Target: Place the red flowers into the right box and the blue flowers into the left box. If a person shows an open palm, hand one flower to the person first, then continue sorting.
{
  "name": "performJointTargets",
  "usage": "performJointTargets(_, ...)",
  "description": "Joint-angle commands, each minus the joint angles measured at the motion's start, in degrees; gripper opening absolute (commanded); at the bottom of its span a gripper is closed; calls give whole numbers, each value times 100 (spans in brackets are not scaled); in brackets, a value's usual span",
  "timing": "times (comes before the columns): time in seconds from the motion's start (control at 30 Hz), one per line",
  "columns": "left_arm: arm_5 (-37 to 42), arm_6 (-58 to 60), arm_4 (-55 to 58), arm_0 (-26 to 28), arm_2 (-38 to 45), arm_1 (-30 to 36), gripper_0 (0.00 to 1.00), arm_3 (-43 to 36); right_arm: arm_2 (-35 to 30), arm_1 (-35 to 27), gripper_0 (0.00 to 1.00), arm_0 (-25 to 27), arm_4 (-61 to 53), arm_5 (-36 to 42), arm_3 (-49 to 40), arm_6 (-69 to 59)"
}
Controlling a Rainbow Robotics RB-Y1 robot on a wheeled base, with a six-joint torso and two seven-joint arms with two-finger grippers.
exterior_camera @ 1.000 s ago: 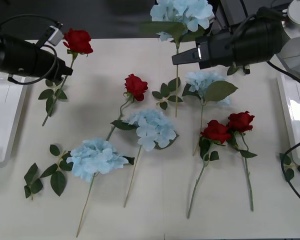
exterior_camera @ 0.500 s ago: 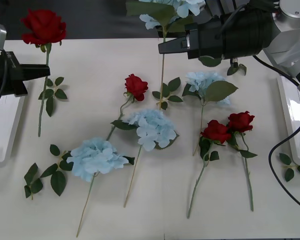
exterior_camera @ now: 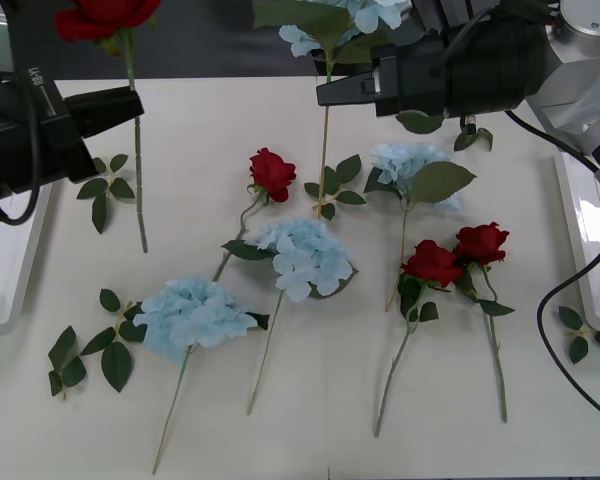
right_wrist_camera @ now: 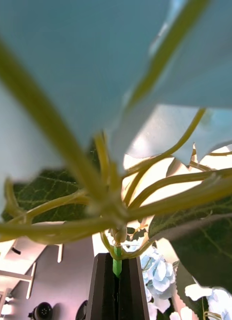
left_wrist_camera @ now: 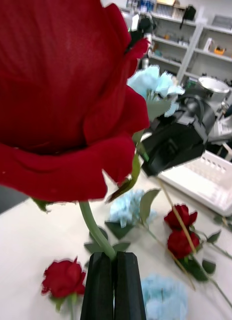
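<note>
My left gripper is shut on the stem of a red flower and holds it upright above the table's left side, the stem hanging free. In the left wrist view the black fingers clamp the stem under the big red bloom. At the far middle my right gripper is shut on a blue flower held upright, its stem pinched between the fingers. The left box and the right box stand at the table's side edges.
On the table lie a red rose, two red roses side by side at the right, and three blue flowers. Loose leaves lie near the front left.
The left arm has carried the red flower rightward and higher, from beside the left box to over the table. The right arm first moved left and up with the blue flower, then held still.
</note>
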Motion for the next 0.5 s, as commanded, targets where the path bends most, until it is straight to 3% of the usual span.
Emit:
performJointTargets(0.03, -1035, -8, -319, -438, -1102, -349, 0, -480, -122, -32, 0, -282, -16, 16, 83, -6)
performJointTargets(0.27, -1650, -16, -802, -886, -1929, -867, 0, -524, -131, -436, 0, -282, 1030, 236, 734, -613)
performJointTargets(0.5, -2556, -25, -750, -1150, -2667, -1685, 0, -674, -122, -823, 0, -291, 2498, -90, 1701, -1465)
